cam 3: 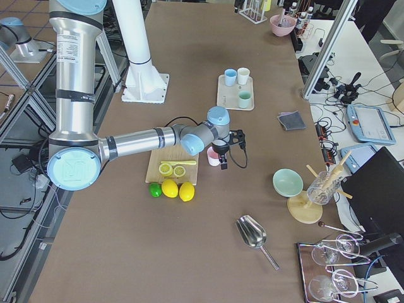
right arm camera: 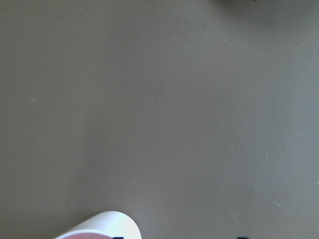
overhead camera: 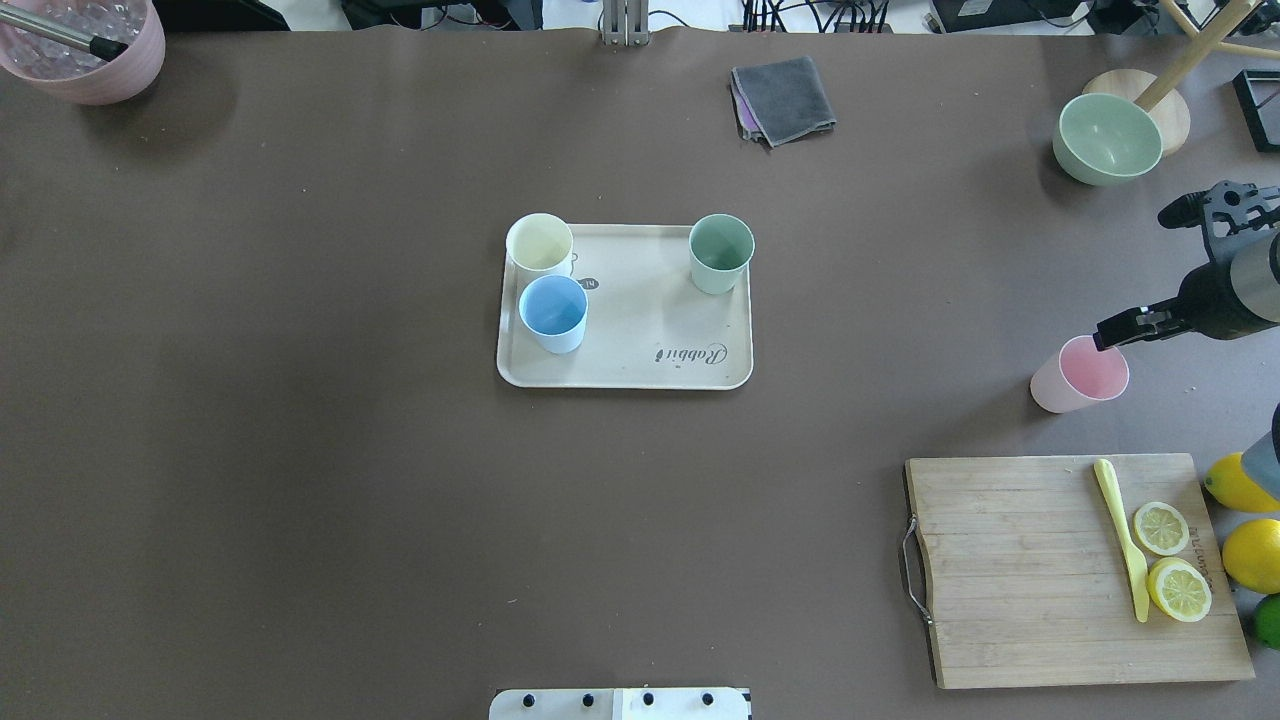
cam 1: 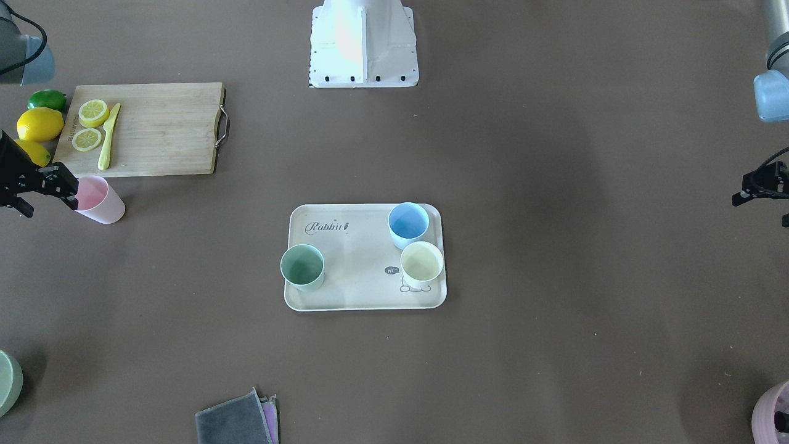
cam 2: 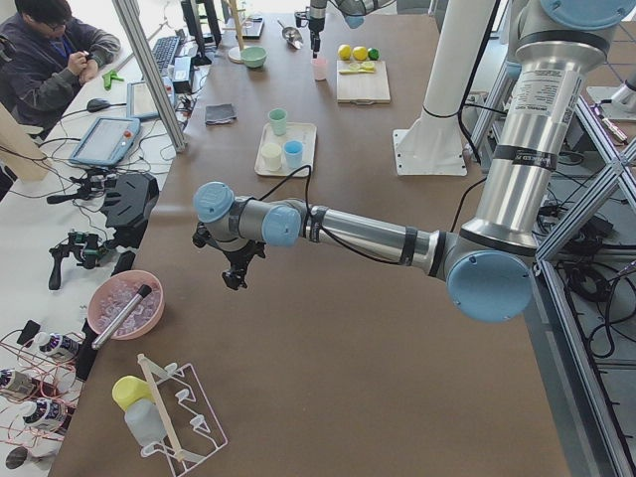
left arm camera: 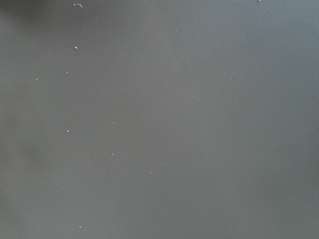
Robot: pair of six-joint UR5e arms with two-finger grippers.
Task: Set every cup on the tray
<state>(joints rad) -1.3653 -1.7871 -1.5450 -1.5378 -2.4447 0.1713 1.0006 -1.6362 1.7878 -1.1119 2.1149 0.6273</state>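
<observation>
The cream tray lies mid-table. On it stand the blue cup, the yellow cup and the green cup. The pink cup stands upright on the table beside the cutting board. My right gripper is open, with one fingertip over the pink cup's rim, which shows at the bottom of the right wrist view. My left gripper hangs at the far table end with its fingers apart and holds nothing.
A wooden cutting board carries a yellow knife and lemon slices, with lemons and a lime beside it. A green bowl, a grey cloth, a mauve pot and the robot base stand around the edges.
</observation>
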